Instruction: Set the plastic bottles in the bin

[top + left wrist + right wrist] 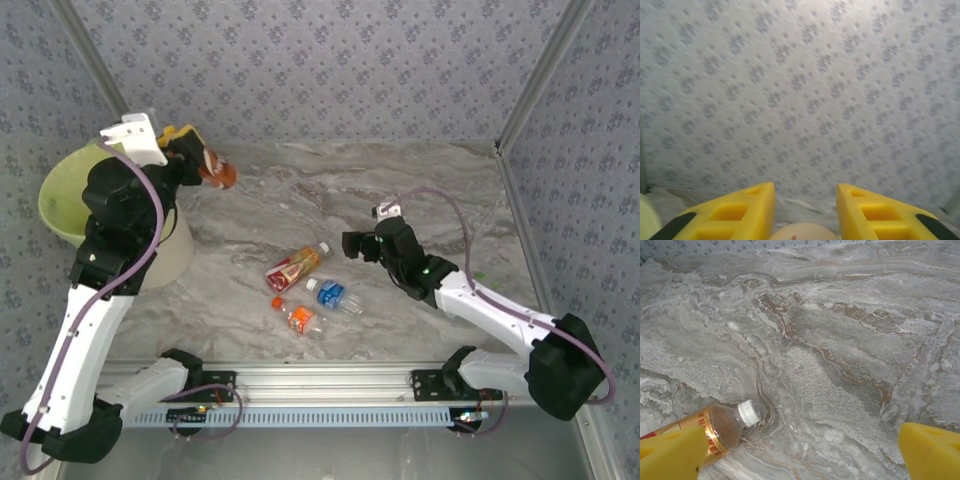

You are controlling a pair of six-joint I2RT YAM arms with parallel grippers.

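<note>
Bottle, brown-orange, clamped in left gripper, held up just right of bin. Right gripper spread wide, empty, low over table, near white-capped bottle. Blue-label bottle and orange-cap bottle lying close beside it on table, well apart from bin.

- My left gripper has yellow fingers with black pads.
- My right gripper shows the same yellow.
- The brown-orange bottle at my left gripper is reddish brown.
- The counter is grey-white marble with brown veins.
- The walls are pale grey, patterned with small darker sprigs.
- The bin has a lime-green liner and a white side.
- The red-and-gold bottle has a white cap and a brown drink inside.
- The blue-labelled bottle is otherwise clear.
- The orange-labelled bottle has an orange cap.
</note>
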